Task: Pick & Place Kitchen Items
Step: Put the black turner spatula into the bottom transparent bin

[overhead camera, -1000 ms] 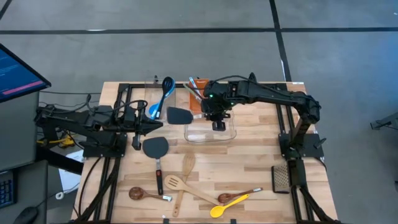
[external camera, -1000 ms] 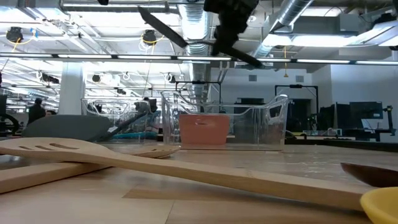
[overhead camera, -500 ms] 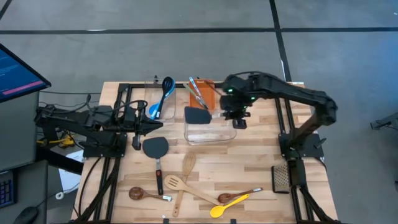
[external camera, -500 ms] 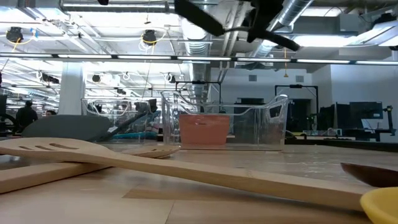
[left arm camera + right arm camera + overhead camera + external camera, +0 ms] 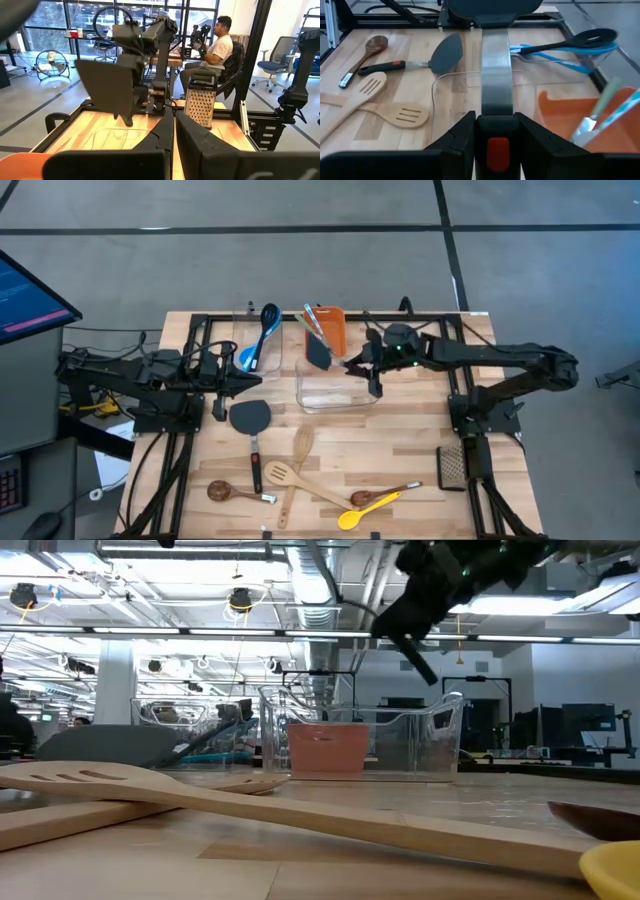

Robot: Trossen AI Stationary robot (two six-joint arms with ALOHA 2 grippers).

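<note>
- While the left gripper [image 5: 222, 385] rests closed above the counter [image 5: 400, 440], we see the right gripper [image 5: 362, 360] clamping a black turner [image 5: 319, 352] over the clear tub [image 5: 338, 392].

Orange bin [image 5: 333, 327], clear tub [image 5: 338, 392], grater [image 5: 453, 466]

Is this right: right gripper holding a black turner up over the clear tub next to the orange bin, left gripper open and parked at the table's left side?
One thing is off: the left gripper is shut, not open; the left wrist view shows its fingers together. The rest holds: in the high view the right gripper holds the black turner over the clear tub beside the orange bin.
</note>
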